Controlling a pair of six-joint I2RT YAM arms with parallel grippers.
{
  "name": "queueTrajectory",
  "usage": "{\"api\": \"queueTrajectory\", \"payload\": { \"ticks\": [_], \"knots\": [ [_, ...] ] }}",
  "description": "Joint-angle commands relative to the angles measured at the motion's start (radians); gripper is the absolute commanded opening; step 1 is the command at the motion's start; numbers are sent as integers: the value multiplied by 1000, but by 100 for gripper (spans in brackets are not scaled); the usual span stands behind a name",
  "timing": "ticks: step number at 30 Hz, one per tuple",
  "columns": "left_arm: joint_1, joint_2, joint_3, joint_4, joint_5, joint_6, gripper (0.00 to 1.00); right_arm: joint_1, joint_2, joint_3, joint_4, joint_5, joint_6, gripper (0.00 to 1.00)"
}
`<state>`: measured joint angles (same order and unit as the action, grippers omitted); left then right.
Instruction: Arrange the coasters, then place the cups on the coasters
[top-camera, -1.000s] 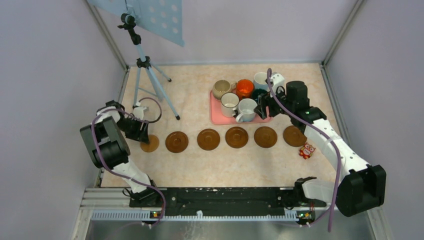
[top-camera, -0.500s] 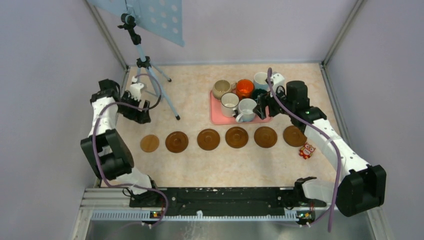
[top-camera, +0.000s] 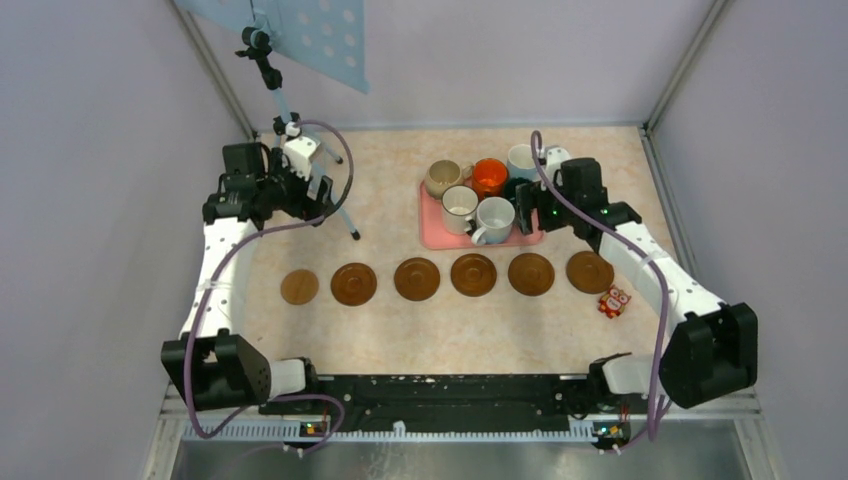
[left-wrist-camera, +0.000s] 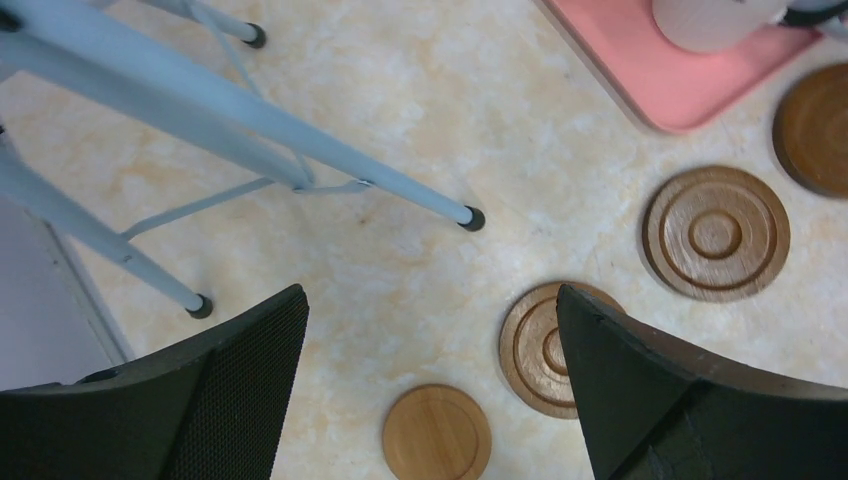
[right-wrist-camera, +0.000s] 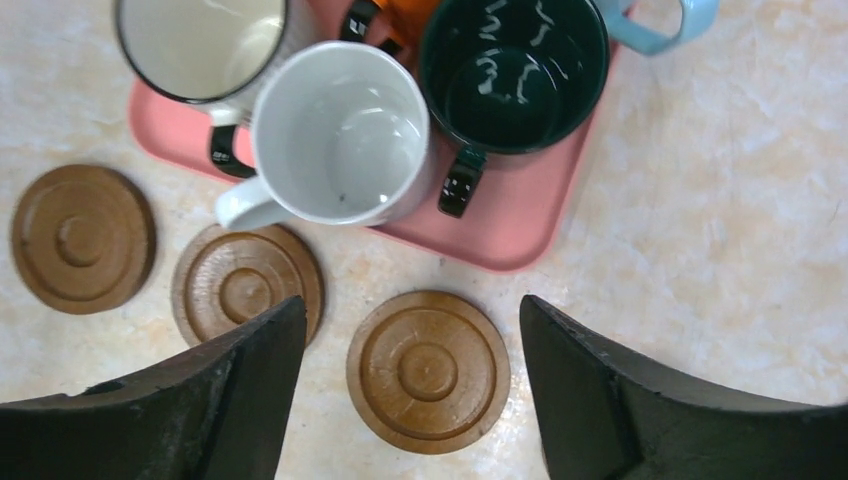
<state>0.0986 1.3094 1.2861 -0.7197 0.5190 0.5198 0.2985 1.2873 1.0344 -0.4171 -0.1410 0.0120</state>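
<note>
Six coasters lie in a row across the table: a tan one (top-camera: 299, 287) at the left, then dark brown ones (top-camera: 353, 284) through to the rightmost (top-camera: 589, 272). The cups stand on the pink tray (top-camera: 432, 236): beige (top-camera: 443, 178), orange (top-camera: 490, 176), pale-blue (top-camera: 521, 160), dark green and two whitish (top-camera: 460, 205). The dark green cup (right-wrist-camera: 513, 70) shows beside a white cup (right-wrist-camera: 340, 135). My left gripper (left-wrist-camera: 430, 295) hangs open and empty high beside the tripod, well behind the tan coaster (left-wrist-camera: 437, 435). My right gripper (right-wrist-camera: 412, 305) is open and empty behind the brown coasters (right-wrist-camera: 428, 370), at the tray's near right corner (top-camera: 530, 208).
A light-blue tripod (top-camera: 300, 150) stands at the back left, its legs (left-wrist-camera: 300, 150) right beside my left gripper (top-camera: 305, 195). A small red owl figurine (top-camera: 613, 301) sits near the rightmost coaster. Metal frame posts and lilac walls enclose the table.
My left gripper let go of the tan coaster, opened wide and swung up and back toward the tripod. My right gripper opened wider and shifted slightly back toward the tray.
</note>
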Motion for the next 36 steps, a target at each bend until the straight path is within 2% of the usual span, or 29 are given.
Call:
{"api": "queueTrajectory", "payload": {
  "ticks": [1, 5, 10, 25, 36],
  "knots": [
    [5, -59, -39, 175, -89, -162, 99, -1, 57, 32, -15, 116, 57, 74],
    [4, -23, -15, 107, -157, -214, 99, -5, 126, 58, -1, 166, 67, 65],
    [4, -41, -44, 98, -163, -242, 99, -5, 198, 67, 30, 163, 62, 55],
    [4, -118, -113, 124, -166, -261, 99, -5, 340, 119, 126, 150, 80, 51],
    [5, -132, -131, 132, -190, -253, 99, -8, 329, 79, 146, 246, 52, 35]
  ]
}}
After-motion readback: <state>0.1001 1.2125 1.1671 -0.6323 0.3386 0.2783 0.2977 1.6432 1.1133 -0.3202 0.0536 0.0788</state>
